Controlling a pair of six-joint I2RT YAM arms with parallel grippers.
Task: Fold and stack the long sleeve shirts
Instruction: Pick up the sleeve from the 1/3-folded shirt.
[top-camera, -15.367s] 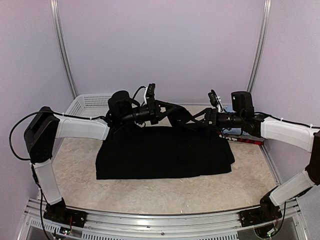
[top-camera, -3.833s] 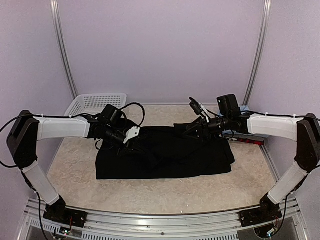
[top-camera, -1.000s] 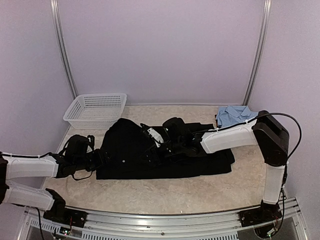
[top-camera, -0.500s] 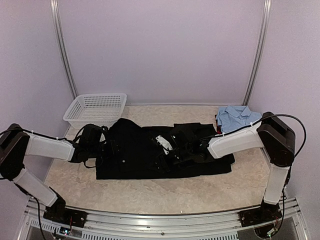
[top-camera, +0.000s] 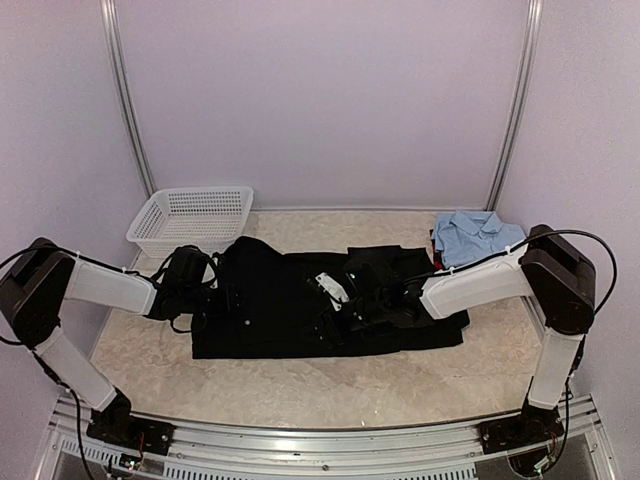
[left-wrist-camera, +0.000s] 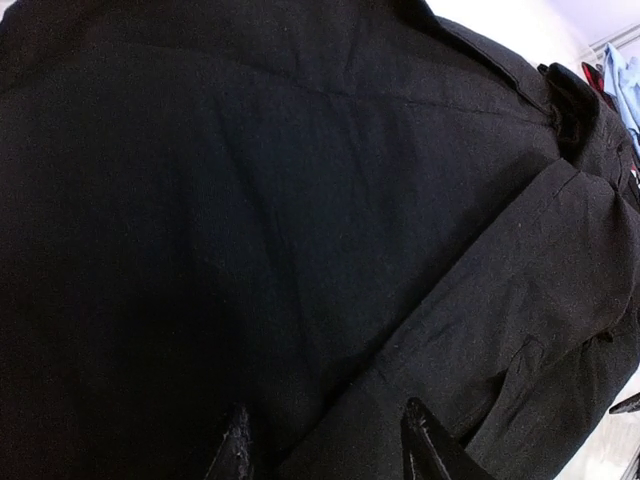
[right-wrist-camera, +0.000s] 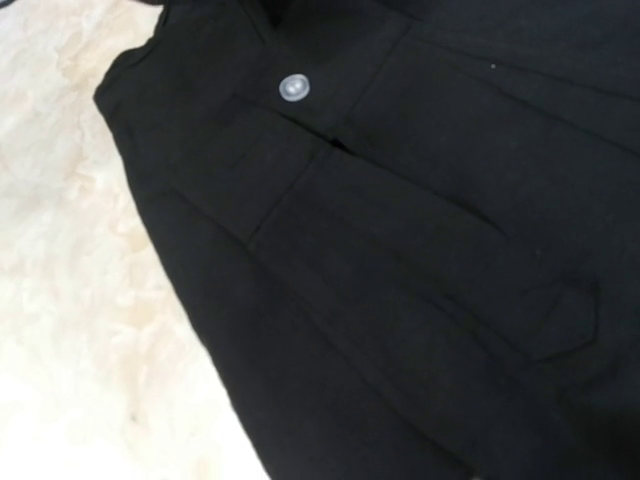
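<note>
Well, from above, the black shirt (top-camera: 290, 320) lies spread across the middle of the table (top-camera: 300, 375). The left gripper (top-camera: 215, 300) sits low at the shirt's nine o'clock edge, and the right gripper (top-camera: 340, 300) is down on the cloth near its centre. I cannot tell from this view whether the right one is gripping. A white mesh basket (top-camera: 190, 215) stands at ten o'clock, and the light blue shirt (top-camera: 475, 232) lies at two o'clock, just beyond the black one.

Next, the left wrist view is nearly filled with black cloth. The left gripper (left-wrist-camera: 330, 450) pokes in at six o'clock, its fingertips (left-wrist-camera: 235, 455) spread apart over the fabric with nothing pinched between them.

Lastly, the right wrist view shows no fingers. It shows the black shirt (right-wrist-camera: 420, 250), a pale button (right-wrist-camera: 293, 87) at eleven o'clock, and bare table (right-wrist-camera: 70, 300) at eight o'clock.
</note>
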